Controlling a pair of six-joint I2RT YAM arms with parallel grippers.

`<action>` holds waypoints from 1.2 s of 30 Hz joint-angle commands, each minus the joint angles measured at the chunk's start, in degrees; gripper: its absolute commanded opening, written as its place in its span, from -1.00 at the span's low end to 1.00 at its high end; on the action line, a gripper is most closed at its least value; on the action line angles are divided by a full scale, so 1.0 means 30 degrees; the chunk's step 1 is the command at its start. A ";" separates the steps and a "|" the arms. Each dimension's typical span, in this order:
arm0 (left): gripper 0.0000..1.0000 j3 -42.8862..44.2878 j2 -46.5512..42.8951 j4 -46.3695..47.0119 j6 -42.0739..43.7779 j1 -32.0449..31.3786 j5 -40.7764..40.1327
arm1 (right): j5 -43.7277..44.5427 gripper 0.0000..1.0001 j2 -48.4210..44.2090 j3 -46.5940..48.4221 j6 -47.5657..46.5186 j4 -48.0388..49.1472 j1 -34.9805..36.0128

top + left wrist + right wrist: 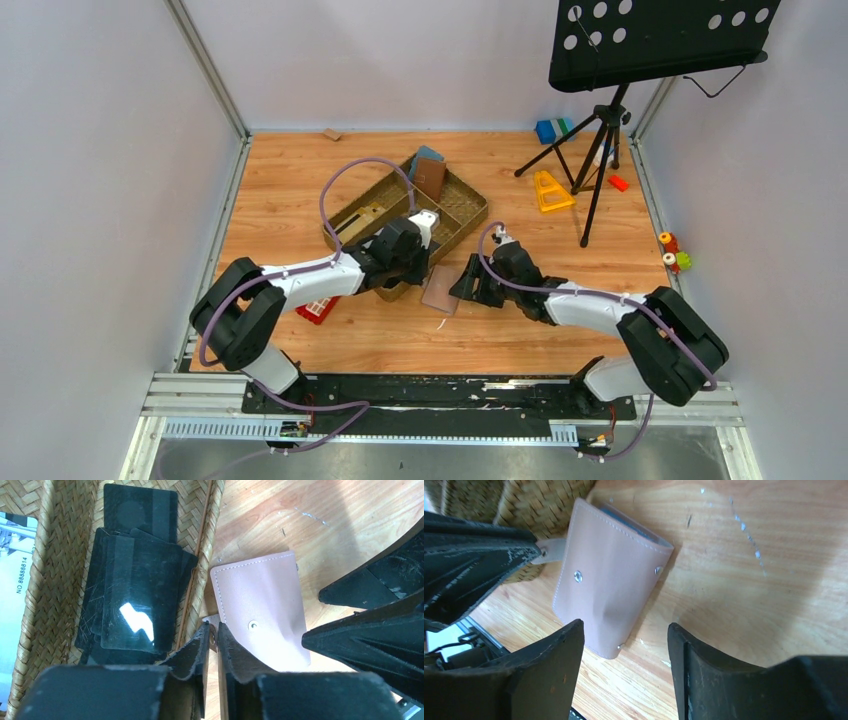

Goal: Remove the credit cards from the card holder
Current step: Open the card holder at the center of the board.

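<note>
Top external: wood-plank desk (pixel 280 180) in a pale walled cell; both arms angled in to meet near centre, just off the near corner of a woven straw divider tray (pixel 47 610).
Card holder: flat pinkish-tan folding leather card holder (pixel 609 575), folded over, flat on desk just beside tray's outer wall, between the two grippers; blue-grey lining peeking out at far edge; metal snap studs on top face; shallow dent in cover near lower edge.
Closing tab: small tan tab (pixel 551 550), sticking out sideways from holder toward tray, end inside left jaws.
Left gripper (pixel 213 626): jaws at a narrow slit, tab end sitting in the slit; cannot tell whether pinched or just loose.
Right gripper (pixel 625 625): jaws wide, straddling holder's near corner from above; no contact seen, nothing held.
Cards: loose stack of glossy black plastic cards (pixel 135 595), lying in one tray compartment, just across tray wall from holder; glare on top card.
Far end of tray: darker reddish-brown wallet (pixel 432 178) paired with blue wallet (pixel 428 154).
Under left arm: red grid-patterned rectangular block (pixel 318 310), on desk, partly hidden.
Far right: black perforated music stand (pixel 660 35) on tripod; yellow triangular toy (pixel 550 190) beside its legs.
</note>
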 commanded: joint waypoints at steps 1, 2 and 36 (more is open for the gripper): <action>-0.57 0.0368 -0.0023 -0.0621 0.0115 -0.0023 -0.0073 | 0.1351 0.28 -0.0058 0.0694 -0.0526 -0.1292 0.0779; -0.51 0.0442 0.0117 -0.0813 0.0144 -0.0023 -0.0374 | 0.1490 0.29 0.0103 0.0793 -0.0556 -0.1370 0.0885; -1.00 -0.3031 -0.4790 0.3936 0.1230 -0.0023 0.2389 | 0.3738 0.19 0.0029 0.0650 0.0223 -0.2346 0.1777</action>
